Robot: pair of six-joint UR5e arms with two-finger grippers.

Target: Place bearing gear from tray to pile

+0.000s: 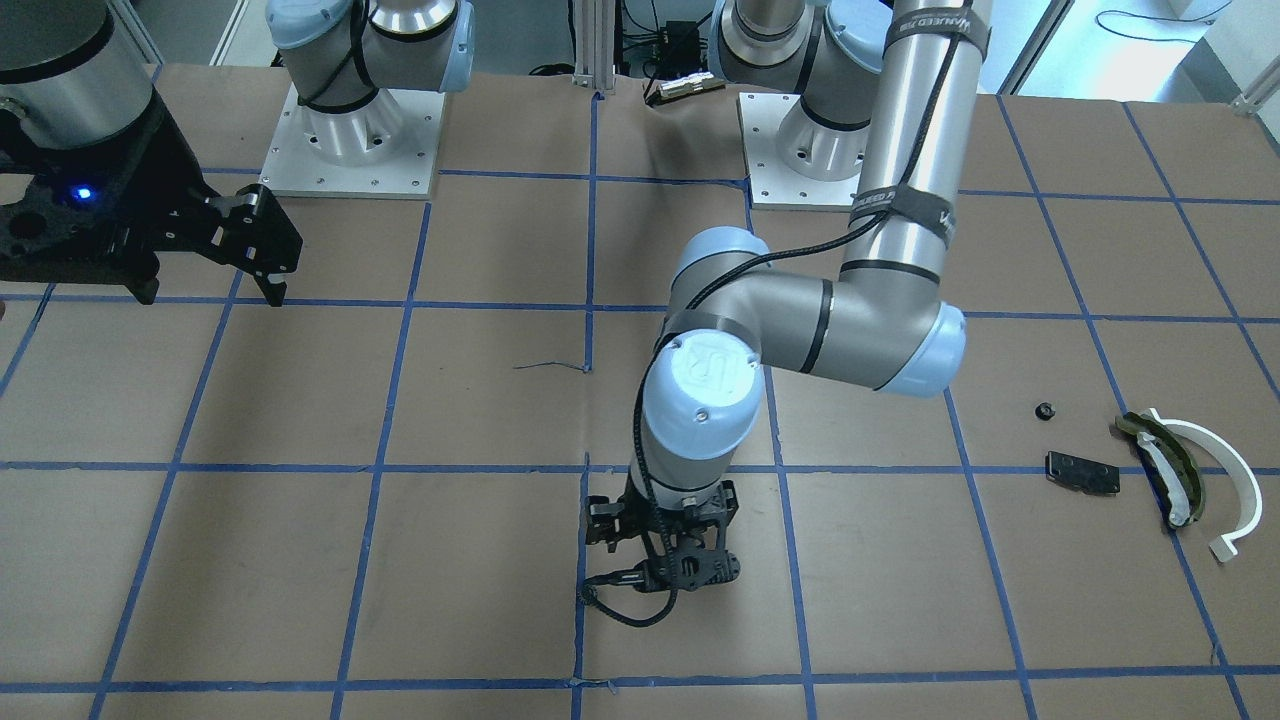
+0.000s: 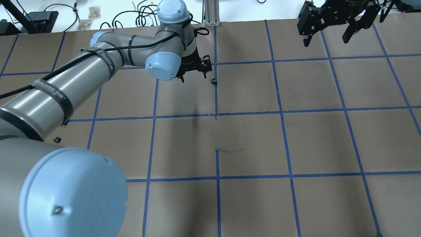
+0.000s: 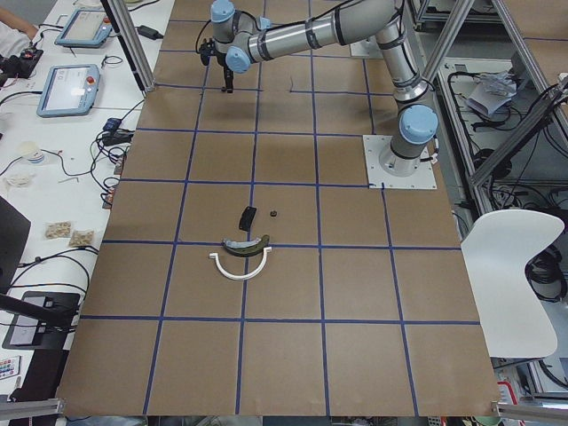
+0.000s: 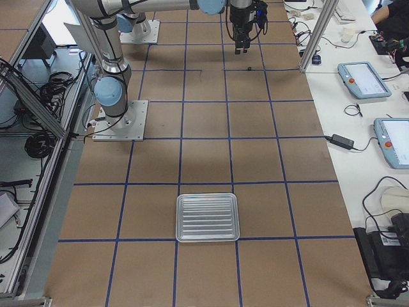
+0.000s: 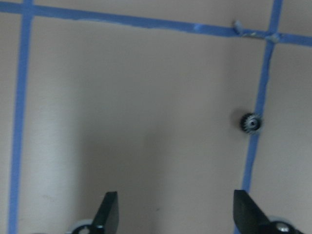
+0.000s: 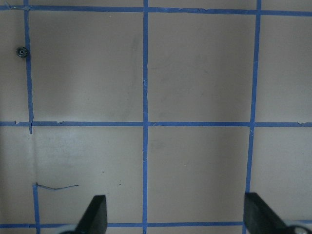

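The bearing gear [image 5: 251, 122] is a small black toothed wheel lying on a blue tape line on the table. It also shows in the overhead view [image 2: 213, 81] and the right wrist view [image 6: 22, 51]. My left gripper [image 2: 193, 77] hangs open and empty just beside and above the gear, which sits ahead of its right finger [image 5: 246, 212]. My right gripper [image 2: 332, 29] is open and empty, far from the gear. The pile lies at the table's left end: a white arc [image 1: 1228, 478], an olive-green and white piece [image 1: 1170, 470] and a black plate [image 1: 1082, 472]. The tray [image 4: 207, 217] is silver and empty.
A small black part [image 1: 1046, 410] lies near the pile. The table is brown paper with a blue tape grid [image 2: 217, 113]. The arm base plates [image 1: 350, 150] stand at the robot's side. The tray lies at the table's right end, far from the pile.
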